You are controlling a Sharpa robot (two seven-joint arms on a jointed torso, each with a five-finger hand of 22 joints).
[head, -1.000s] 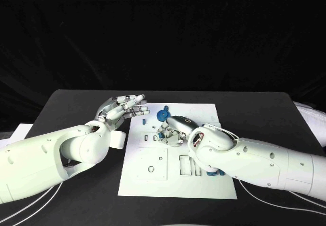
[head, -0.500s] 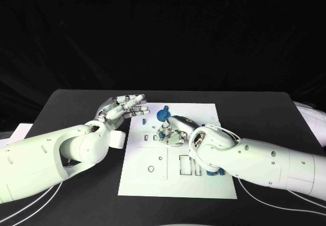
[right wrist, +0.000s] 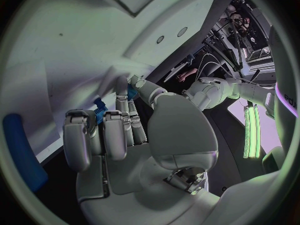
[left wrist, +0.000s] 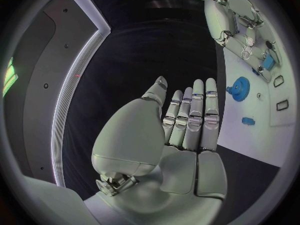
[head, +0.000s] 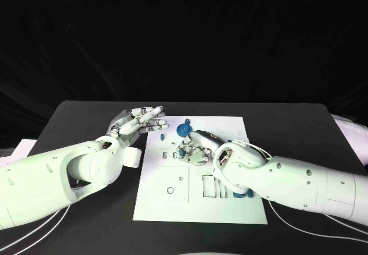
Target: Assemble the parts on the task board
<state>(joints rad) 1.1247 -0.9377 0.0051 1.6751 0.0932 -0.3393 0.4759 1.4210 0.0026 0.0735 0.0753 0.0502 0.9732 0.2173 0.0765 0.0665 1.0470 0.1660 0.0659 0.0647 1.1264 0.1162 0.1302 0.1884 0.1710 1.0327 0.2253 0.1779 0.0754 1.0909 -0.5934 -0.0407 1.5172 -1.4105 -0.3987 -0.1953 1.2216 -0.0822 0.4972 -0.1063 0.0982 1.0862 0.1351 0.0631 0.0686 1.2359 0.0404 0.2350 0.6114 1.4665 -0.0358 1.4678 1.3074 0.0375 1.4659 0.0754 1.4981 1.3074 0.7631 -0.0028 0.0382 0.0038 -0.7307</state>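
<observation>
Fingers of the right hand point(head: 195, 147) curl down onto the middle of the white task board point(head: 230, 212), pinching a small blue part point(left wrist: 268, 62) at their tips. Just beyond, a blue gear point(head: 183, 129) lies on the board's far edge. Beside that edge, the left hand point(head: 138, 123) hovers, fingers straight, together, holding nothing.
</observation>
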